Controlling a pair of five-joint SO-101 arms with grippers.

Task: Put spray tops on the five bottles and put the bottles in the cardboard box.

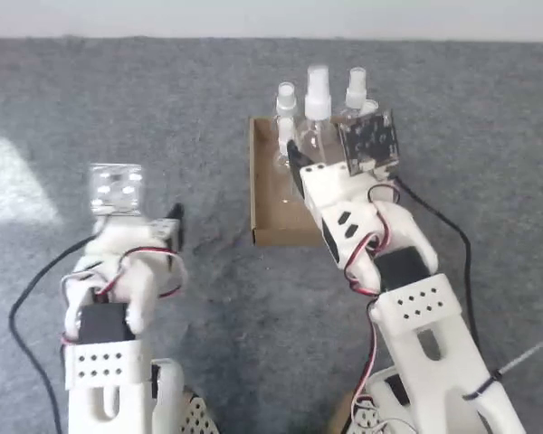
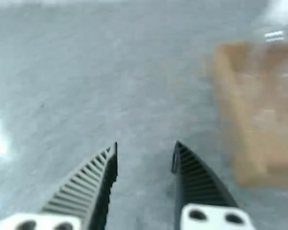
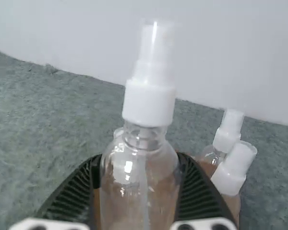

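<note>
My right gripper point(image 3: 138, 164) is shut on a clear bottle point(image 3: 134, 189) that carries a white spray top point(image 3: 149, 100) and stands upright. From above, this bottle point(image 1: 318, 127) is at the far end of the cardboard box point(image 1: 270, 194), with the right gripper point(image 1: 309, 152) over the box. Four more capped bottles point(image 3: 226, 134) stand close beside it in the box, their white tops point(image 1: 286, 96) sticking up. My left gripper point(image 2: 145, 155) is open and holds nothing, low over the carpet, left of the box point(image 2: 252, 110).
Grey carpet point(image 1: 118, 108) covers the table. The near half of the box floor point(image 1: 276, 212) is bare. A pale wall point(image 3: 221, 43) rises behind the bottles. The right arm's cables point(image 1: 452, 235) hang beside the box.
</note>
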